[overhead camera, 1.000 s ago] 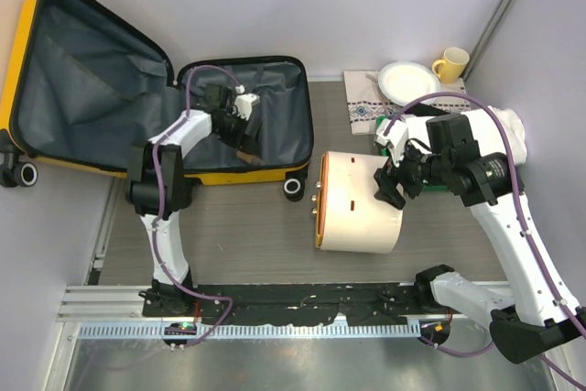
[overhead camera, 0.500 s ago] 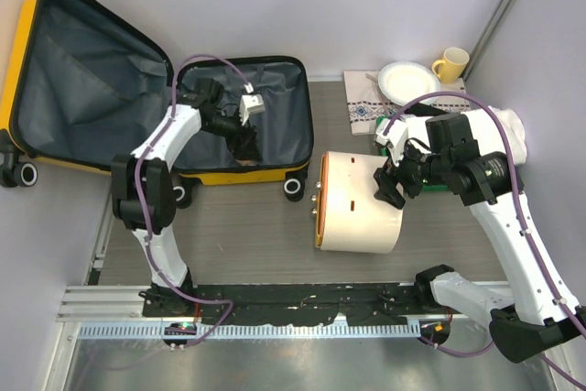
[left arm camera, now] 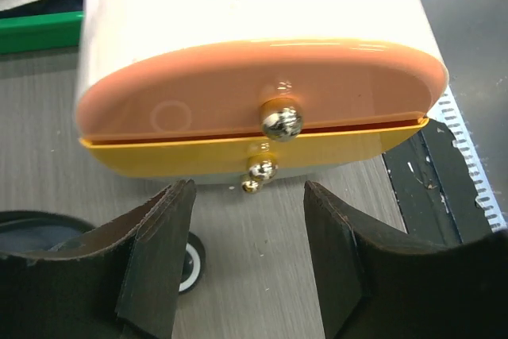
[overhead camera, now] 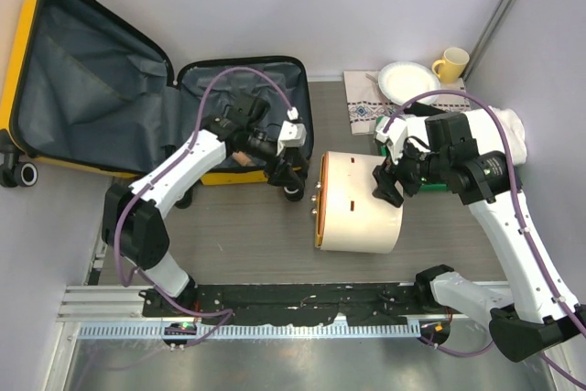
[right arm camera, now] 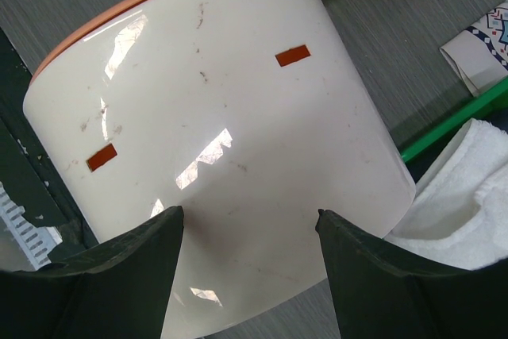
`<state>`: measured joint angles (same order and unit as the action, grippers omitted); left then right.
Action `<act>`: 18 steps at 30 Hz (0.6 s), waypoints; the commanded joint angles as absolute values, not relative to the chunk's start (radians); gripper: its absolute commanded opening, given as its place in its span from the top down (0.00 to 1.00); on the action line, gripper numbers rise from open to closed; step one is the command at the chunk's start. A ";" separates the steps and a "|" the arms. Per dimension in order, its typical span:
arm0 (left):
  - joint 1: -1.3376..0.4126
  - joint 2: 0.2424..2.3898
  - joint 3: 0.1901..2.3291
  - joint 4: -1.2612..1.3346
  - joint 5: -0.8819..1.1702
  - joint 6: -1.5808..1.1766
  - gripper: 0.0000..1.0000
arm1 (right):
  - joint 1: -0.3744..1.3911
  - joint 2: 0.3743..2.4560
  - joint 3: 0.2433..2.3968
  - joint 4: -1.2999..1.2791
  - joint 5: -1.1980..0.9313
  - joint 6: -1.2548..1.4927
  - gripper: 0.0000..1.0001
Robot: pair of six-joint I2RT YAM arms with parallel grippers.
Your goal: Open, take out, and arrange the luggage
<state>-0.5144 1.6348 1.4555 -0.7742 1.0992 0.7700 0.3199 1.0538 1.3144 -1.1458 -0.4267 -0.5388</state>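
Left hand (left arm camera: 248, 216) has swung from fabric-lined luggage (overhead camera: 82, 80) toward glossy cream cylinder (left arm camera: 262, 29), fingers wide, seemingly empty.

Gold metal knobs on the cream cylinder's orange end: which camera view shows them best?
Left wrist: the gold metal knobs face the camera close up on the orange end. Top external shows them as tiny specks, edge-on. Right wrist shows only the cream cylinder's side wall, no knobs.

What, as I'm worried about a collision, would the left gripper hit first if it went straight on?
Probably the cream cylinder's orange end, near its metal knobs; depth is unclear.
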 commanded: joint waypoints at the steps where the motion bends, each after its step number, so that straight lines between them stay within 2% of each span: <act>1: -0.575 1.592 1.431 -0.698 1.074 0.770 0.38 | 0.314 1.126 1.213 -1.264 -0.235 -0.584 0.27; 11: -0.664 1.563 1.394 -0.631 1.005 0.732 0.42 | 0.314 1.100 1.200 -1.278 -0.233 -0.588 0.26; 18: -0.695 1.546 1.361 -0.496 0.905 0.560 0.59 | 0.316 1.086 1.192 -1.276 -0.229 -0.589 0.27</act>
